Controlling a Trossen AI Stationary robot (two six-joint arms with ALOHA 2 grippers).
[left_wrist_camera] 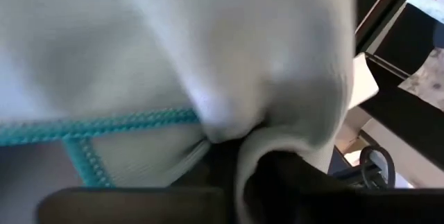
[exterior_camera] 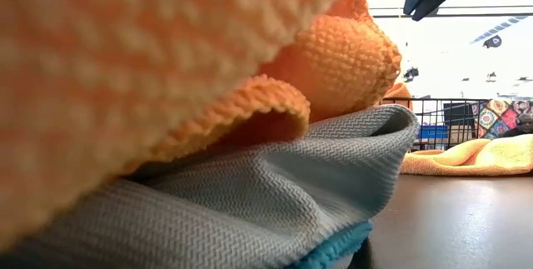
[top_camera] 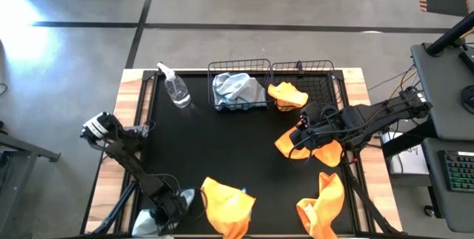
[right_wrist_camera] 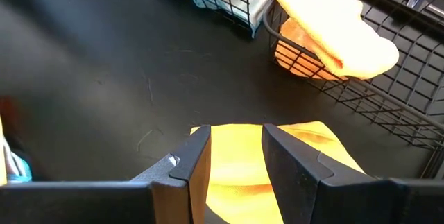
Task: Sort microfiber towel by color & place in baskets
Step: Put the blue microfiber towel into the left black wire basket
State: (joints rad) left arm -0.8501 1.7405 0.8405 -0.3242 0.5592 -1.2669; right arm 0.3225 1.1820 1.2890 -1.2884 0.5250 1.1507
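Observation:
Near the table's near edge, my left gripper point(top_camera: 175, 203) is shut on a pale blue-grey towel point(top_camera: 189, 194) with teal stitching point(left_wrist_camera: 104, 123). That towel lies partly under an orange towel point(top_camera: 227, 205), as the low view shows point(exterior_camera: 275, 194). My right gripper point(right_wrist_camera: 236, 158) is open and hangs above another orange towel point(top_camera: 295, 144), touching nothing. A third orange towel point(top_camera: 323, 205) lies at the near right. The left basket point(top_camera: 238, 67) holds a pale towel point(top_camera: 237, 88). An orange towel point(top_camera: 287, 95) hangs over the right basket's point(top_camera: 318, 83) near rim. My left gripper pinches a bunched fold of the pale blue-grey towel point(left_wrist_camera: 229, 130) between its fingers. The cloth drapes over the fingers and hides most of them. The towel's other part rests on the table under the orange towel point(exterior_camera: 166, 69).
A clear spray bottle point(top_camera: 174, 89) lies at the far left of the black mat. Both baskets stand side by side at the far edge. Bare mat point(top_camera: 222, 143) stretches across the middle. Wooden table edges point(top_camera: 133, 98) run along both sides.

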